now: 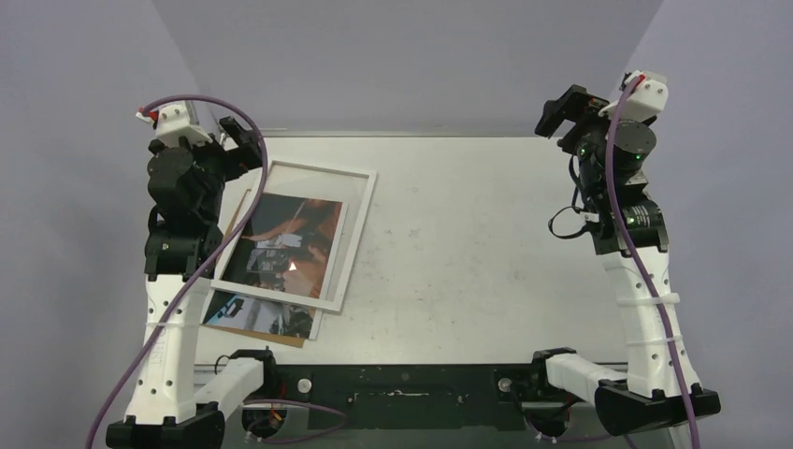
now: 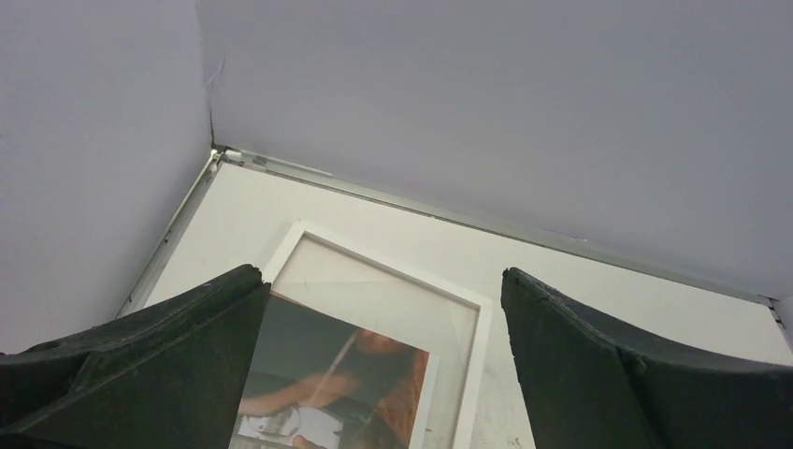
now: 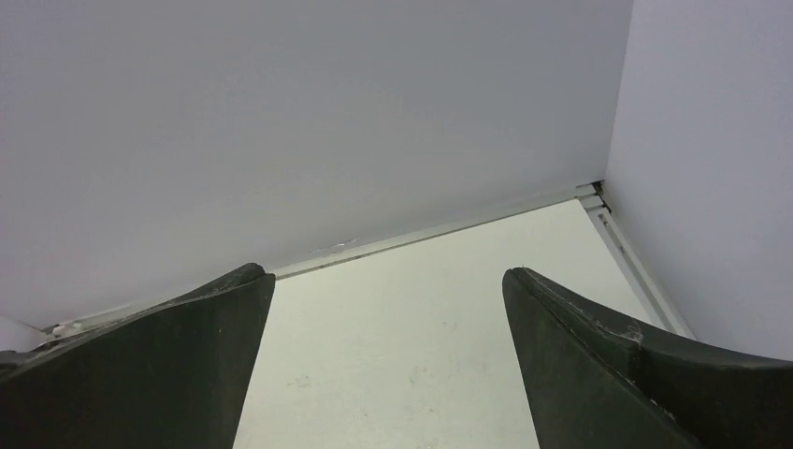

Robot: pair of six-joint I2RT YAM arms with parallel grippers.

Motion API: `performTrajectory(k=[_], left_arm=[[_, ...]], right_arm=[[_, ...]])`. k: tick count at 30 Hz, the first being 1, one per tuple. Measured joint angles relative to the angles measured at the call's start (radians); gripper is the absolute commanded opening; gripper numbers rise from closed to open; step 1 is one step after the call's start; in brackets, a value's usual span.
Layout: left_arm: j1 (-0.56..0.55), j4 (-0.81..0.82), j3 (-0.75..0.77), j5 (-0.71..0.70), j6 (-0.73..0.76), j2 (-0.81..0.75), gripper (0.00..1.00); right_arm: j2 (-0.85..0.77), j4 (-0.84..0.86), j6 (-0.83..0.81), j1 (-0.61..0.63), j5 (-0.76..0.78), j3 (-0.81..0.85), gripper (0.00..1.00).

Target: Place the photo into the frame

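**Findings.** The left end effector (image 2: 382, 273) hangs above the far left of the worktop (image 1: 468, 262), jaws spread wide, nothing between them. The right end effector (image 3: 385, 273) is raised over the far right corner, equally wide open and empty, well apart from the work.

**Position of items.** The frame (image 1: 323, 169) lies flat and skewed on the left half of the worktop. The photo (image 1: 290, 238) shows within its opening, and its near end sticks out past the frame's near rail. That rail appears to cross over the print, so the frame seems to rest on top of it. A brown backing board (image 1: 252, 332) shows beneath both at the near-left edge.

**Assessment.** No grasp has been made, and the task appears to be at its opening step. The photo is not squared to the opening. The next move likely calls for the right arm to reach in toward the frame. A thin, flat print offers little purchase.
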Motion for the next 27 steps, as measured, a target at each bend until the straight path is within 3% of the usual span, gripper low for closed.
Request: performTrajectory(k=[8, 16, 24, 27], left_arm=[[0.000, -0.005, -0.015, -0.034, -0.005, 0.056, 0.97], [0.000, -0.043, -0.098, -0.007, -0.009, 0.123, 0.97], [0.000, -0.075, -0.137, 0.002, -0.013, 0.119, 0.97], [0.000, -0.088, -0.150, -0.008, -0.020, 0.105, 0.97]], right_arm=[[0.001, -0.018, 0.000, 0.000, 0.011, 0.007, 1.00], [0.176, -0.104, 0.074, 0.032, -0.129, 0.073, 1.00], [0.397, -0.053, 0.242, 0.419, -0.154, -0.034, 0.93], [0.510, -0.031, 0.340, 0.489, -0.169, -0.056, 0.91]])
